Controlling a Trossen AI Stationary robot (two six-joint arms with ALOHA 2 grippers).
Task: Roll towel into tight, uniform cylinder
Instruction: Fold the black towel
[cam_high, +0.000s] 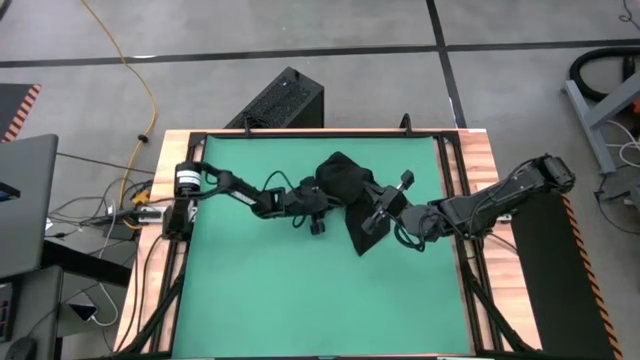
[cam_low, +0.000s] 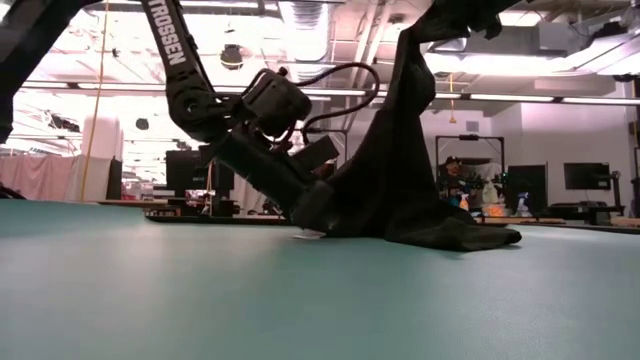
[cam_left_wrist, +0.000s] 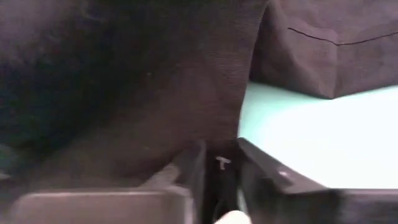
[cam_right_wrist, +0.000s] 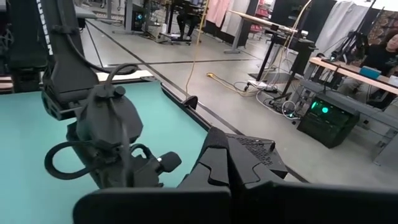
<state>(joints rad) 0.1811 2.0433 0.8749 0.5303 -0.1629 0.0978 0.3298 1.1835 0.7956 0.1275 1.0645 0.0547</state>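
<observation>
Legible writing: "TROSSEN" is running in white capitals down an arm (cam_low: 170, 45) in the low view; a small white "T" is showing between the left gripper's fingers (cam_left_wrist: 273, 177) in the left wrist view.

The towel (cam_high: 345, 185) is lying near the middle of the green mat (cam_high: 260, 290), slightly toward its far edge. The low view alone shows part of it being held up off the mat in a tall drape (cam_low: 400, 150), with the rest pooling on the surface.

The left gripper (cam_high: 316, 205) is sitting low at the towel's left side, its fingers narrowed onto a fold of cloth. The right gripper (cam_high: 372, 222) is at the towel's right side with its fingers pressed closed; they are clamping part of the towel.

The low view and the right wrist view each show a person seated at desks beyond the table. The black ribbed box (cam_high: 280, 100) is standing on the floor past the table's far edge.
</observation>
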